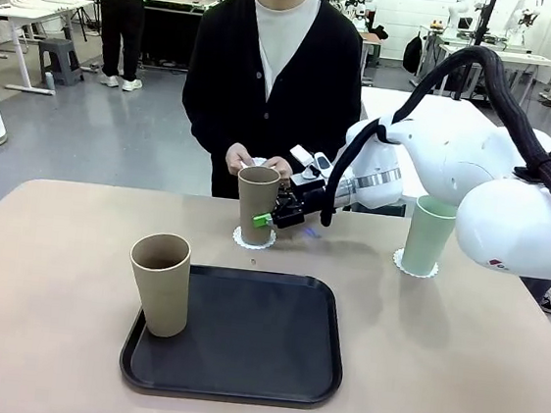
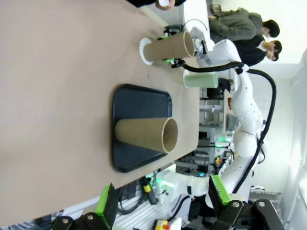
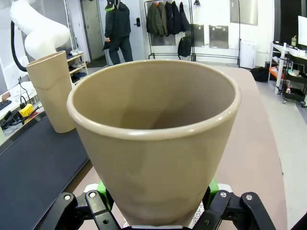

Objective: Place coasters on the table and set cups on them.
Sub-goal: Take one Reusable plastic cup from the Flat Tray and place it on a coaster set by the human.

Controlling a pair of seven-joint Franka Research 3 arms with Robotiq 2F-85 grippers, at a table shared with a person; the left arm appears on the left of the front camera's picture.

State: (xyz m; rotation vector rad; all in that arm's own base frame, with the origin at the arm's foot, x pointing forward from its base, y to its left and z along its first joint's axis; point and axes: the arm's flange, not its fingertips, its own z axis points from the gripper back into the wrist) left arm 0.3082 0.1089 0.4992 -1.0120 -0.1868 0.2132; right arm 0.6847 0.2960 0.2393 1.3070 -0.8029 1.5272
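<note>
Looking two-thirds done — the mint cup [image 1: 428, 234] is sitting on its coaster [image 1: 415, 270] at the right of the bench [image 1: 52, 272], the right gripper [image 1: 264, 221] is clamping its jaws on a tan cup [image 1: 256, 197] on the far-middle coaster [image 1: 252, 239], and the other tan cup [image 1: 160, 283] is waiting on the near tray [image 1: 250, 357] — left gripper [image 2: 162, 196] jaws hanging apart.

1. The right arm [image 1: 476, 178] is glossy white, with rounded bulging joints, a silver band [image 1: 381, 183] near the wrist and a small red mark [image 1: 496, 261].
2. A thick black ribbed hose [image 1: 505, 88] runs along it.
3. The right gripper [image 1: 257, 218] is black with green pads; the left gripper [image 2: 163, 199] matches, with round screws [image 2: 235, 204].
4. The person [image 1: 307, 92] wears a black cardigan [image 1: 221, 73] over a white top [image 1: 282, 30].
</note>
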